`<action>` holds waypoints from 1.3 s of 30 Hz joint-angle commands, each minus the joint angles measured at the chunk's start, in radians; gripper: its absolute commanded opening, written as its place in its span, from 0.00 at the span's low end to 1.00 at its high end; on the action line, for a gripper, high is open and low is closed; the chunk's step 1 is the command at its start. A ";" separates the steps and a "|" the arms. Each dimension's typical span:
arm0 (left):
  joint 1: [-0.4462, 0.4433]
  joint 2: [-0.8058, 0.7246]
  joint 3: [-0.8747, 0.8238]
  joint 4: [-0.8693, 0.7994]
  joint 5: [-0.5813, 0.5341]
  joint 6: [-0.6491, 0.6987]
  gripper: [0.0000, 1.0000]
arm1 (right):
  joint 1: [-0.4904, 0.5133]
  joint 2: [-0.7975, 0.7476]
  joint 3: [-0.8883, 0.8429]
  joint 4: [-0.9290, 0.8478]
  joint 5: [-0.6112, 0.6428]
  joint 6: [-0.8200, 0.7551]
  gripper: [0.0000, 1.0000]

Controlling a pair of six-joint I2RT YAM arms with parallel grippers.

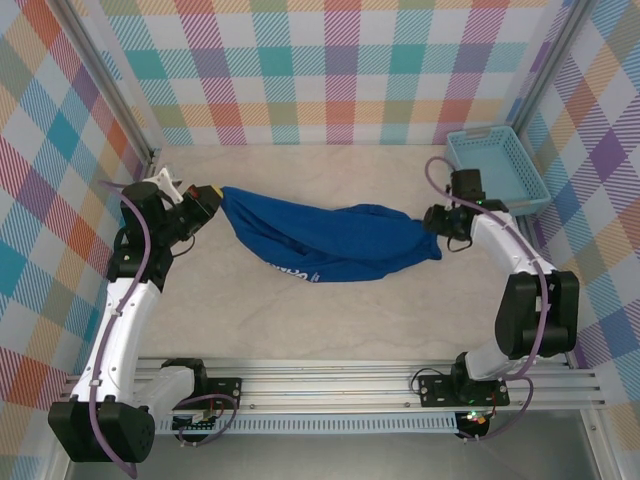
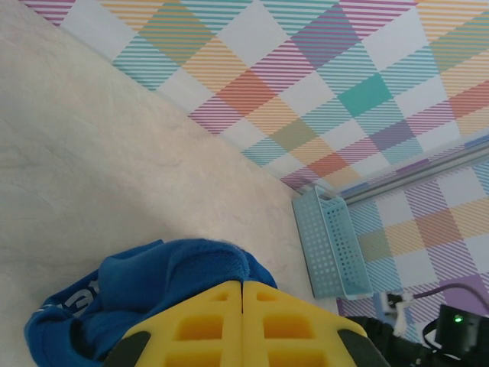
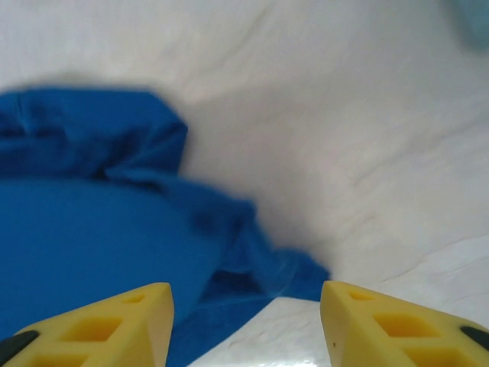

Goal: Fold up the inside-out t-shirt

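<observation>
**A:** Which way does the inside-out t-shirt (image 1: 325, 240) lie from each pair of jaws?

**B:** It runs as one long bunched band of blue cloth across the table (image 1: 300, 320). Its long axis goes straight from the left gripper (image 1: 207, 200) to the right gripper (image 1: 440, 235), with one end right at each.

**A:** Which of them has hold of it?

**B:** The left. Its yellow fingers (image 2: 206, 321) are pressed flat together, and cloth bunches against and just beyond their tips. From above, that end lifts up to the jaws, so I judge it pinched there.

**A:** And the right?

**B:** Its jaws stand wide apart with nothing clamped. In the right wrist view the shirt's end lies ahead of the tips, mostly toward the finger on the picture's left, and a small corner reaches into the gap. That view is blurred, so I cannot tell whether cloth touches a pad.

**A:** So what does the coming move turn on?

**B:** My guess is that the right arm must take a hold, and the nearest cloth lies directly before its open jaws. The basket (image 1: 497, 165) sits behind them, well apart from the shirt.
</observation>
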 commanded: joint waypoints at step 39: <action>0.059 -0.037 0.097 -0.117 -0.052 0.028 0.00 | -0.171 -0.081 0.072 -0.012 -0.044 -0.004 0.00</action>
